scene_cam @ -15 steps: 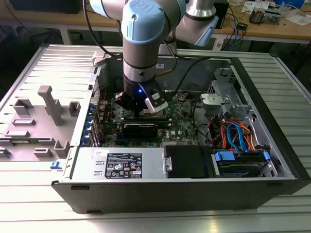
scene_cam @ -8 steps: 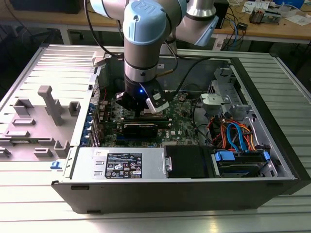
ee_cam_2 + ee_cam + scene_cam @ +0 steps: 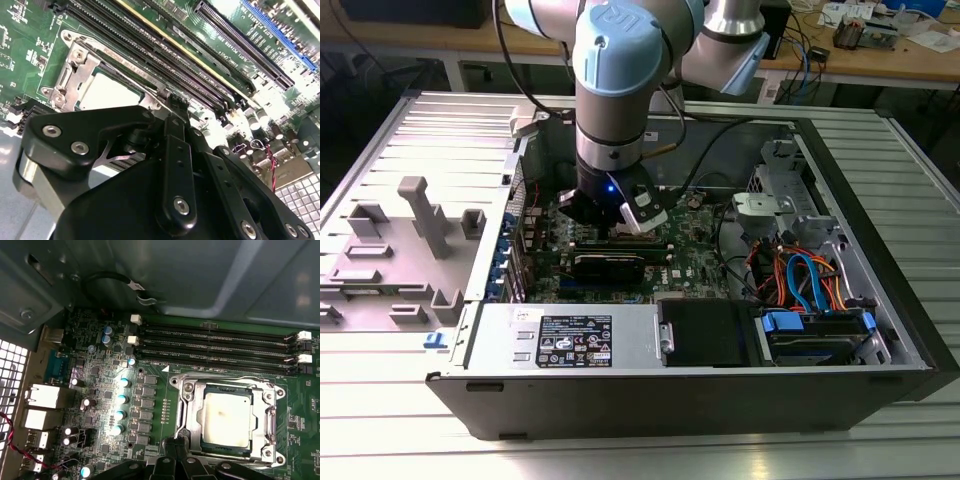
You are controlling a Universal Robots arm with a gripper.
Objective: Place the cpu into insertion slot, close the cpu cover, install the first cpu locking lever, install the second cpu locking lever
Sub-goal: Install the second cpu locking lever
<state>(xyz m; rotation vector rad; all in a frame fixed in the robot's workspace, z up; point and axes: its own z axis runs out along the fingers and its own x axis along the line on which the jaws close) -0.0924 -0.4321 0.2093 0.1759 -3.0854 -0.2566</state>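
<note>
Inside the open computer case (image 3: 880,330), centre of the exterior view, the arm is reaching down over the motherboard (image 3: 690,262) with the gripper (image 3: 620,222) hanging just above the board. The cpu (image 3: 227,420) is already sitting in the insertion slot (image 3: 227,421), lower right of the first wrist view, its pale metal top showing through the square cut-out of the cpu cover (image 3: 270,420), which is lying flat around it. So placement looks done and the cover looks closed. A thin locking lever (image 3: 220,380) is running along the socket edge nearest the memory slots (image 3: 215,342); whether it is latched I cannot tell.

Gripper state: the black linkage is crowding the lower part of both wrist views, the gripper is fully shut, and nothing is seen held. It is sitting just beside the socket edge, probably placed there to work a lever.

Obstacles: the long memory slots are lying close along one side of the socket; a row of capacitors (image 3: 120,405) is standing on another side; bundled cables (image 3: 810,285) and the drive cage (image 3: 790,195) are occupying the exterior view's right, well apart from the socket
</note>
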